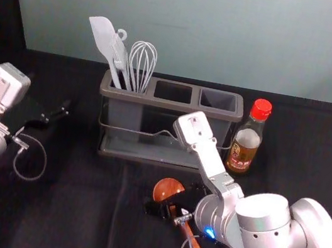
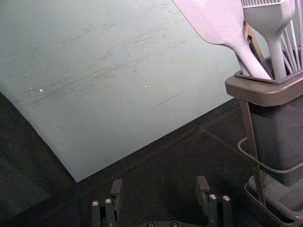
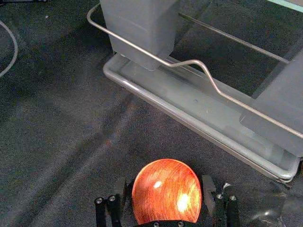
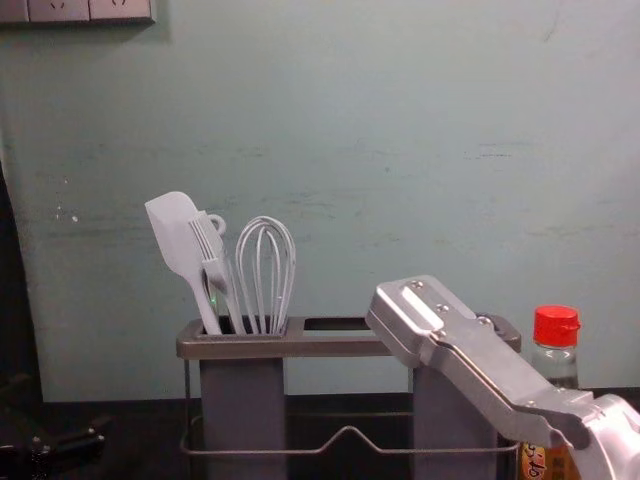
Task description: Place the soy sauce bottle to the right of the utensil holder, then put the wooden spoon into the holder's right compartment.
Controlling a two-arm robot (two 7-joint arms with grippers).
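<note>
In the head view my right gripper (image 1: 169, 205) is over the wooden spoon (image 1: 168, 189), at its bowl; the handle runs toward the near edge. In the right wrist view my open right gripper (image 3: 164, 189) has the wooden spoon's bowl (image 3: 166, 191) between its fingers, with gaps at both sides. The soy sauce bottle (image 1: 246, 137), red-capped, stands upright close to the right side of the utensil holder (image 1: 170, 104). Two right-hand compartments look empty. My left gripper (image 1: 52, 116) is left of the holder, open in its wrist view (image 2: 158, 191) with nothing between its fingers.
A white spatula (image 1: 107, 44), a brush and a whisk (image 1: 142, 63) stand in the holder's left compartment. A pale wall (image 1: 232, 33) rises behind the dark-clothed table (image 1: 75, 211). The holder's wire rail (image 3: 189, 62) runs along its front.
</note>
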